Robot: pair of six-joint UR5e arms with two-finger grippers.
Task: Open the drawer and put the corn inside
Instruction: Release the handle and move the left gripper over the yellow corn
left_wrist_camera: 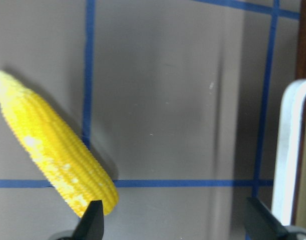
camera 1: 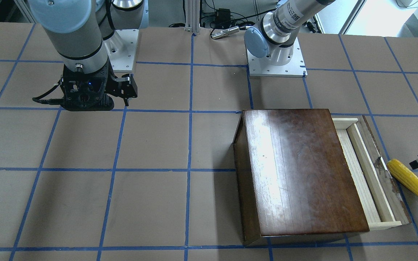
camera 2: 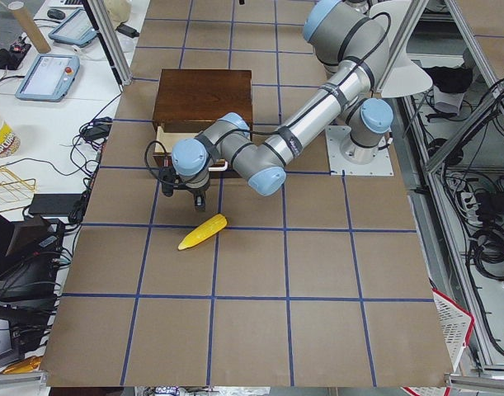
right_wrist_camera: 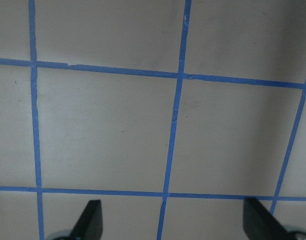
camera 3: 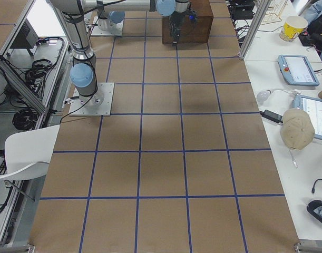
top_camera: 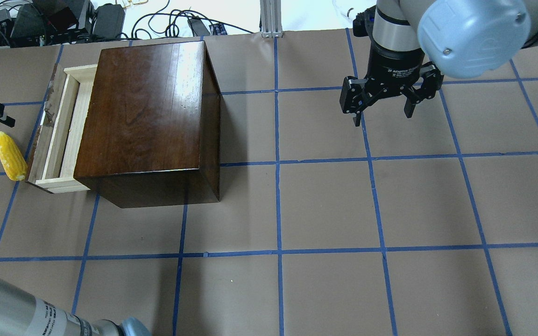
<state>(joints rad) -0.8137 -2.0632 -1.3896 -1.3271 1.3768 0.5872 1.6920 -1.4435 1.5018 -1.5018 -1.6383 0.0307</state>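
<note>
The drawer [top_camera: 59, 133] stands partly pulled out of the dark-brown box [top_camera: 147, 116], its pale wood tray showing behind the worn front panel [camera 1: 383, 174]. On the table just outside that panel lies the yellow corn [top_camera: 10, 155], also seen in the left wrist view as corn [left_wrist_camera: 52, 150]. My left gripper [left_wrist_camera: 175, 222] hovers open beside the corn's thick end, between it and the drawer's metal handle [left_wrist_camera: 288, 150], holding nothing. Far across the table, my right gripper [top_camera: 383, 105] hangs open and empty over bare table.
The table is brown paper with a blue tape grid [top_camera: 278, 163]. The arm bases [camera 1: 276, 61] stand at the robot's edge. Cables and gear [top_camera: 40, 18] lie beyond the far edge behind the box.
</note>
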